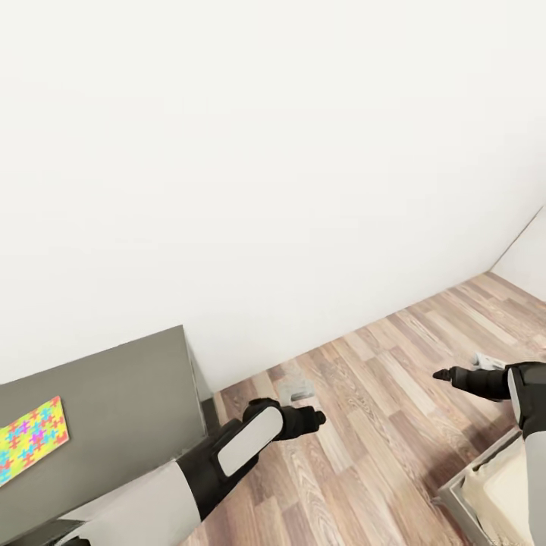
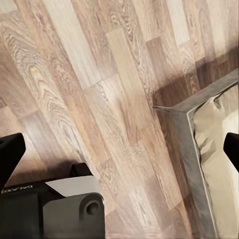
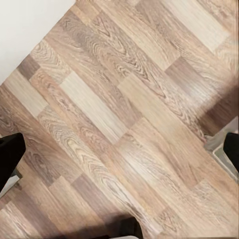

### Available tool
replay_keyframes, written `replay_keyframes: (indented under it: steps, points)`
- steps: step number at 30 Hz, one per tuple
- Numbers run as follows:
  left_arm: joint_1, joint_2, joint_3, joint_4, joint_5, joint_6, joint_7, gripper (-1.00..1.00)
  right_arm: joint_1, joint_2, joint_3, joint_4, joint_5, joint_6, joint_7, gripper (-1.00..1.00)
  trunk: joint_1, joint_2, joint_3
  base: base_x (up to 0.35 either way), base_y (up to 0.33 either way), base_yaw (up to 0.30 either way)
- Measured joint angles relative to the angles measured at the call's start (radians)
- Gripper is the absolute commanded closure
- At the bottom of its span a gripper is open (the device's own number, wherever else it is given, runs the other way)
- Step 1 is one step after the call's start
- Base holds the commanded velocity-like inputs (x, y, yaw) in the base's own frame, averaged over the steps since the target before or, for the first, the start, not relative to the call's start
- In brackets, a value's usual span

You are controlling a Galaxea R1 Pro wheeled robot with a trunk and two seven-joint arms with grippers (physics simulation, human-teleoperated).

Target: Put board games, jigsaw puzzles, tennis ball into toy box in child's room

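Head view, robot in transit. We look down over both arms at a wood floor and a bare white wall. At lower left of the frame stands the table, and on it, at the far left edge, lies one puzzle, flat and untouched. The left gripper hangs over the floor at lower centre, just beyond the table's corner; the right gripper reaches out at right, also over bare boards. Both carry nothing. In each wrist view the two fingertips sit at opposite edges of the frame with floor between them, so we read both grippers as spread apart. At lower right a grey-framed piece with a cream cushion intrudes; it may be the bed, though too little shows to be sure. We judge the step in hand to be travel between pick-ups. The next move calls for turning toward the table to bring the puzzle within the left arm's reach.
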Motion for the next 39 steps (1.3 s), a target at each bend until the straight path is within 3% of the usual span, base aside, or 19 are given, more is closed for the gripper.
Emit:
replay_keyframes:
  steps: [9, 17, 39]
  points:
    - [0.042, 0.001, 0.004, 0.008, 0.010, -0.069, -0.004, -1.00, 0.000, -0.001, 0.000, -0.010, -0.001, -0.001, 0.003, -1.00, 0.000, 0.000, 0.005, 0.000, 0.000, -0.292]
    - [0.056, 0.002, -0.003, 0.008, -0.001, -0.082, -0.042, -1.00, 0.000, 0.001, 0.001, -0.013, 0.000, -0.001, 0.003, -1.00, 0.000, 0.000, 0.010, 0.000, -0.024, -0.292]
    - [0.058, 0.013, 0.011, 0.073, 0.001, -0.083, -0.052, -1.00, 0.000, 0.005, 0.005, 0.010, 0.009, -0.002, -0.018, -1.00, 0.000, 0.000, 0.026, 0.000, -0.243, -0.284]
